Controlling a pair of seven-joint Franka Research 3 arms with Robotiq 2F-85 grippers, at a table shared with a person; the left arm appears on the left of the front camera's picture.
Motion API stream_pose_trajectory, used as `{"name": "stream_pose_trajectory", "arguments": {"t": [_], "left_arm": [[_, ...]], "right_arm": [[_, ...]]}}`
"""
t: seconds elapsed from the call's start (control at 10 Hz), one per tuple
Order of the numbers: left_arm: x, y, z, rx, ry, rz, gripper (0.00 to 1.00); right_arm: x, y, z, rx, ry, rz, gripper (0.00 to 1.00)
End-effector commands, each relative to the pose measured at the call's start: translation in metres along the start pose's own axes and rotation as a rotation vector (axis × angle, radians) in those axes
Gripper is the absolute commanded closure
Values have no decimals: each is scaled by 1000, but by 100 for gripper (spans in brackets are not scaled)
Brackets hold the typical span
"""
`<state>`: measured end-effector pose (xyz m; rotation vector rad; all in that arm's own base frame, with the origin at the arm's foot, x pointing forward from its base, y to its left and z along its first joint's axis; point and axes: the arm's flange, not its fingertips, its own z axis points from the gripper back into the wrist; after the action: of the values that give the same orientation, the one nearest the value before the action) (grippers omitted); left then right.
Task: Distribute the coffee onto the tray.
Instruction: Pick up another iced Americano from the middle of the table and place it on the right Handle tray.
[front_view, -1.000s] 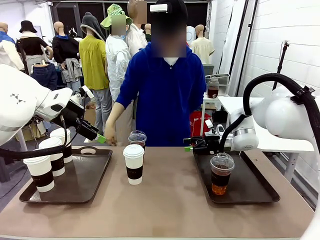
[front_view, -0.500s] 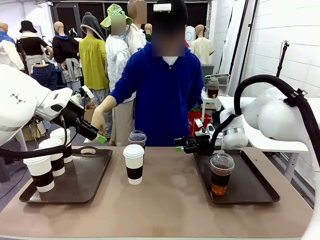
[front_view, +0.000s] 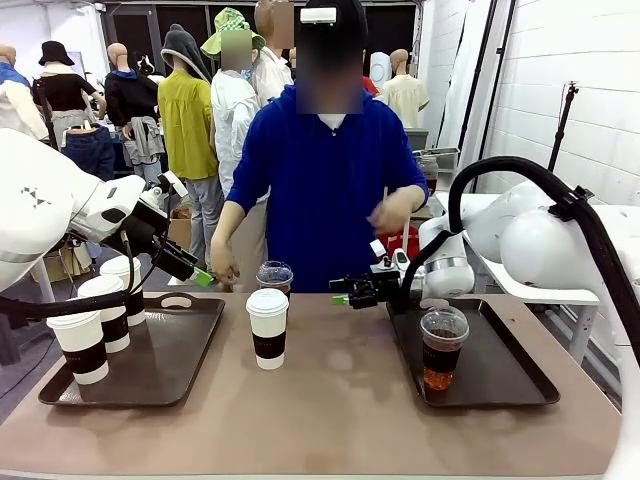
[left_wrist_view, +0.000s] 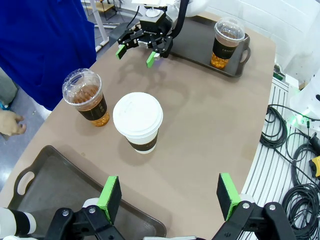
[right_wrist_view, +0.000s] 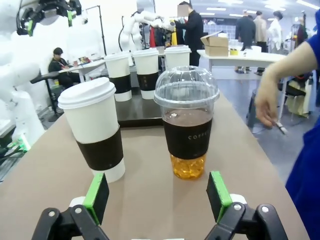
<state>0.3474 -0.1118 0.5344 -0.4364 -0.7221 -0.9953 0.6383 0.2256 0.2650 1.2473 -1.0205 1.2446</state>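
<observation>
**Front view: two cups stand on the bare table between the trays**

The clear dome-lidded cup (front_view: 274, 277) stands at the middle of the table's far edge. The white paper cup (front_view: 267, 328) is just beside it toward the near edge, close but not touching.

I judge that the clear cup has a thin, smooth wall. It will bend under a hard squeeze, and the dome lid could then come off. It is filled with dark drink, so it has some weight and must stay upright. The best place to hold it seems to be the dark band around its middle. The paper cup looks stiffer, and its brown band is also the natural place to hold.

The right jaws are wide open and hold nothing. They are low over the table, between the right tray and the clear cup, and point at this cup. In the right wrist view the cup (right_wrist_view: 186, 129) stands beyond the two green pads (right_wrist_view: 98, 197).

The left jaws are also wide open and hold nothing, high above the near right corner of the left tray (front_view: 190, 345).

This tray, at the table's left edge, carries three paper cups (front_view: 103, 312) in a row along its left rim. The right tray (front_view: 500, 370) carries one clear cup (front_view: 443, 347) with dark drink, paler at the bottom.

A person's hand (front_view: 222, 272) hangs by the far edge.
</observation>
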Motion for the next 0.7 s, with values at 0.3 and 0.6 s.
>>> {"name": "stream_pose_trajectory", "arguments": {"t": [0.3, 0.6], "left_arm": [[-2, 3, -1, -18, -14, -3, 0], [-2, 3, -1, -18, -14, -3, 0]], "right_arm": [[2, -15, -45, 62, 28, -18, 0], [1, -17, -40, 55, 14, -26, 0]]}}
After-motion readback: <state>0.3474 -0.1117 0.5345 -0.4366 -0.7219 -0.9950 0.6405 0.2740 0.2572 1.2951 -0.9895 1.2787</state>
